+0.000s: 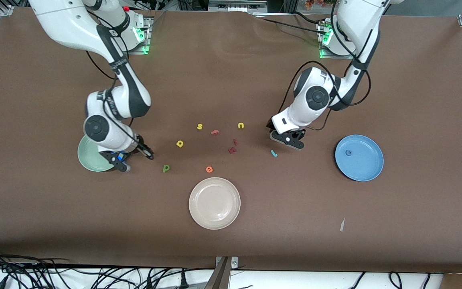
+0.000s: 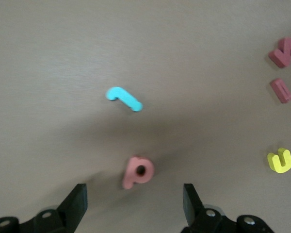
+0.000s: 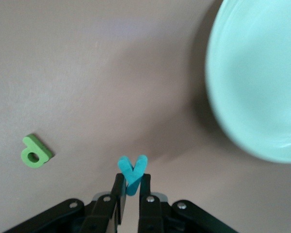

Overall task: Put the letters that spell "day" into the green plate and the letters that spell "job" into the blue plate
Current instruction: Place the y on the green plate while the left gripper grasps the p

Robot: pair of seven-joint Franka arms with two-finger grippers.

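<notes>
My right gripper (image 3: 133, 182) is shut on the teal y (image 3: 133, 171), over bare table between the green plate (image 1: 88, 154) and the dark green d (image 1: 166, 168). In the front view this gripper (image 1: 147, 152) hangs beside the plate's rim. My left gripper (image 2: 134, 194) is open, low over the table, with the pink b (image 2: 138, 171) lying flat just ahead of its fingertips and untouched. The teal j (image 2: 123, 98) lies a little past the b. The blue o (image 1: 348, 152) rests in the blue plate (image 1: 365, 164). The yellow a (image 1: 180, 143) lies mid-table.
A cream plate (image 1: 214, 202) sits nearer to the front camera. Loose letters lie mid-table: a yellow s (image 1: 199, 127), a yellow u (image 1: 241, 125), an orange e (image 1: 209, 169) and dark red letters (image 1: 232, 150).
</notes>
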